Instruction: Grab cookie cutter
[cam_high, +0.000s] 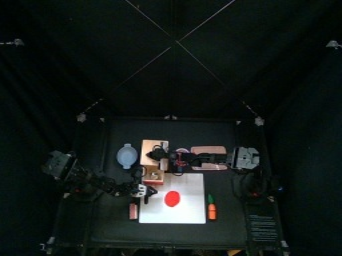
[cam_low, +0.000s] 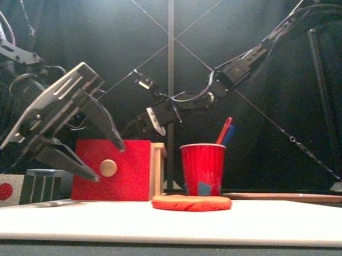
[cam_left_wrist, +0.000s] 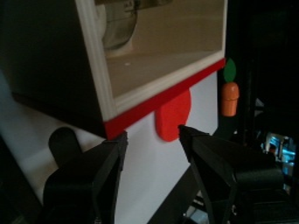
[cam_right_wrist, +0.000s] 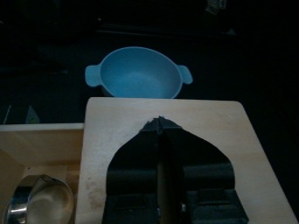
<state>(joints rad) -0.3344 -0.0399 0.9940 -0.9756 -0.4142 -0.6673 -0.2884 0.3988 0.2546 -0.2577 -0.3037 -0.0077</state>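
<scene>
Right pincer (cam_right_wrist: 160, 131) closed over wooden box (cam_right_wrist: 211, 122); left pincer (cam_left_wrist: 149, 149) wide apart. Presumed cookie cutter (cam_right_wrist: 35, 206): light, stiff, thin metal; pinch across rim.

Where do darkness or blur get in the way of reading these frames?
Top view: the black table merges with the curtains, the white mat stands out most. Left wrist view: the left gripper is a soft dark silhouette. Right wrist view: the right gripper is black, the blue bowl well lit.
</scene>
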